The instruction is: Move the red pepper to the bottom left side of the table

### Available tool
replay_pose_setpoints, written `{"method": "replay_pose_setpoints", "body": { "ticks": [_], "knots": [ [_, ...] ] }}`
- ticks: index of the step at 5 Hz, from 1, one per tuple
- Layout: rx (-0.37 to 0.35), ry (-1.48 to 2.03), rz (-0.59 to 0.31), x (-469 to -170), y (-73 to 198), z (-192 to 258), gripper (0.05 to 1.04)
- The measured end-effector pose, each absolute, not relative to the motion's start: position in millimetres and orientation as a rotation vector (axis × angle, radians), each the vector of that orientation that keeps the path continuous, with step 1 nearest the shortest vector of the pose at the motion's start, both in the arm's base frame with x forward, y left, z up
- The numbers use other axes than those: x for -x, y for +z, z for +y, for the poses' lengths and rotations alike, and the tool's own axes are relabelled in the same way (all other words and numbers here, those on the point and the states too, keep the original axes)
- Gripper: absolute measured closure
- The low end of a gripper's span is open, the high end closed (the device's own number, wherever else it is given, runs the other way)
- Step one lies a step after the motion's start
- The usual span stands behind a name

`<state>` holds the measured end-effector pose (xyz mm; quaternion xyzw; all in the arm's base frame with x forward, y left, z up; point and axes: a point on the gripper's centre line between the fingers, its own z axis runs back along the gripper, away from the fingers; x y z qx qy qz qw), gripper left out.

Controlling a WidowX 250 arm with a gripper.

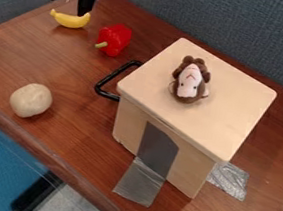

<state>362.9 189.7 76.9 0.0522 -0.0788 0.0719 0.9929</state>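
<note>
The gripper (pixel 69 5) hangs at the upper left, its two fingers spread apart with nothing seen between them. Below and right of it, the red pepper (pixel 115 39) lies on the brown table (pixel 78 118), its green stem pointing toward the lower left. The pepper stands apart from the gripper.
A yellow banana (pixel 70 20) lies just left of the pepper, close under the gripper. A pale round object (pixel 31 101) rests near the left front edge. A wooden box (pixel 231 109) with a black handle (pixel 111 80) holds a brown plush toy (pixel 189 82) on top.
</note>
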Motion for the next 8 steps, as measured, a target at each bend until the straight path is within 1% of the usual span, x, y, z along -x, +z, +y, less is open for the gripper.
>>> {"method": "replay_pose_setpoints", "body": {
  "ticks": [1,2,3,4,5,6,7,8],
  "knots": [
    [-0.083,0.150,-0.124,-362,62,187,0.084],
    [-0.042,0.149,-0.125,-375,60,172,0.084],
    [-0.011,0.159,-0.111,-393,52,159,0.084],
    [0.008,0.182,-0.126,-407,52,153,0.083],
    [0.024,0.174,-0.117,-414,45,144,0.084],
    [0.032,0.172,-0.095,-415,35,140,0.084],
    [0.037,0.163,-0.107,-418,36,135,0.084],
    [0.018,0.168,-0.077,-420,24,134,0.118]
  ]
}}
